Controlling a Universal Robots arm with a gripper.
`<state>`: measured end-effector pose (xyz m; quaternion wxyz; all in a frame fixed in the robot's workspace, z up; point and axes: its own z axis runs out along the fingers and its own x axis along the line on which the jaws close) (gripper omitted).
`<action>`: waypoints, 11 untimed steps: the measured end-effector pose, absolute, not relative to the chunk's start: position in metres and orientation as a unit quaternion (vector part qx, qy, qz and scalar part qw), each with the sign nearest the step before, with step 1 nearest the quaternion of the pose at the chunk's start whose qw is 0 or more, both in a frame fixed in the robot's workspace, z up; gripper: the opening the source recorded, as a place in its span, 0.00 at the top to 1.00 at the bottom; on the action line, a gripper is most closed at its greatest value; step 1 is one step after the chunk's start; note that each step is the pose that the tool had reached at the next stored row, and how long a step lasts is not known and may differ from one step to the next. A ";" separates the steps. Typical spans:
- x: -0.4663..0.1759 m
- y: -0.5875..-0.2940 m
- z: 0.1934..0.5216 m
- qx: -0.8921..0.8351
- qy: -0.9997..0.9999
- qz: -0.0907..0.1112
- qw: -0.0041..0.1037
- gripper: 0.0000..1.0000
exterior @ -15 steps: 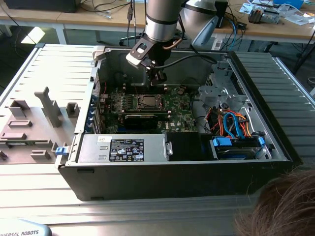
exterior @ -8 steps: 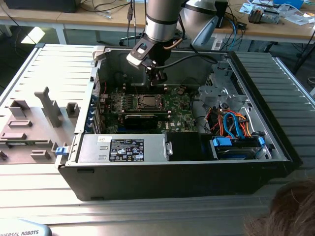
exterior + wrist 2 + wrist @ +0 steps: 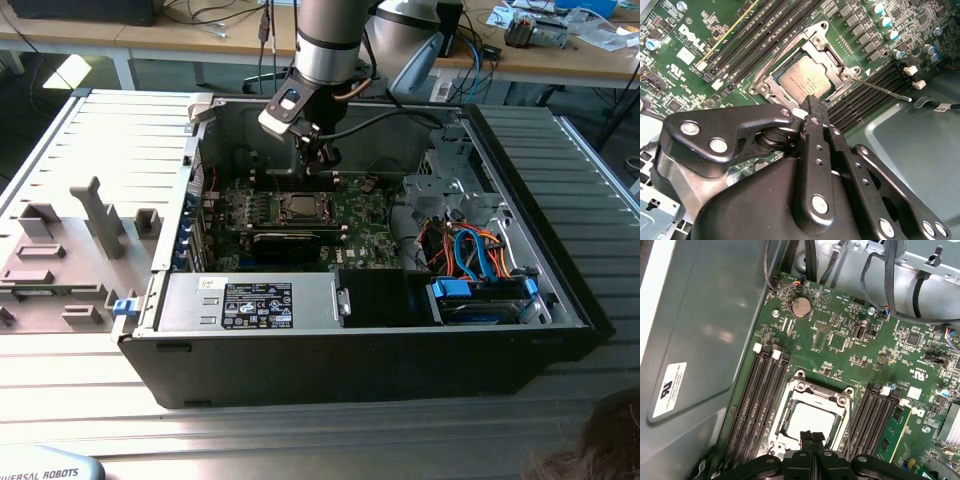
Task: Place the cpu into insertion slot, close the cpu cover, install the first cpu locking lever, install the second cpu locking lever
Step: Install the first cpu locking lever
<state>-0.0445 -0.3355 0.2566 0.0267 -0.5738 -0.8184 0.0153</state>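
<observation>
There is one computer case (image 3: 350, 370), one green motherboard (image 3: 365, 225), one cpu (image 3: 802, 82), one cpu cover (image 3: 812, 390), two thin metal levers (image 3: 885, 90), one coin battery (image 3: 801, 306), one robot arm (image 3: 330, 40) and one claw (image 3: 811, 435).

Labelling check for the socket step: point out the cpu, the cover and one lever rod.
cpu (image 3: 812, 417), first wrist view, middle of its metal top.
cover (image 3: 820, 393), first wrist view, silvery frame bar beside the window.
lever (image 3: 885, 90), second wrist view, midway along the thin rod.
</observation>
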 end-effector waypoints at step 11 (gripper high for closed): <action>-0.045 -0.336 0.257 -0.544 -0.838 0.016 0.026 0.89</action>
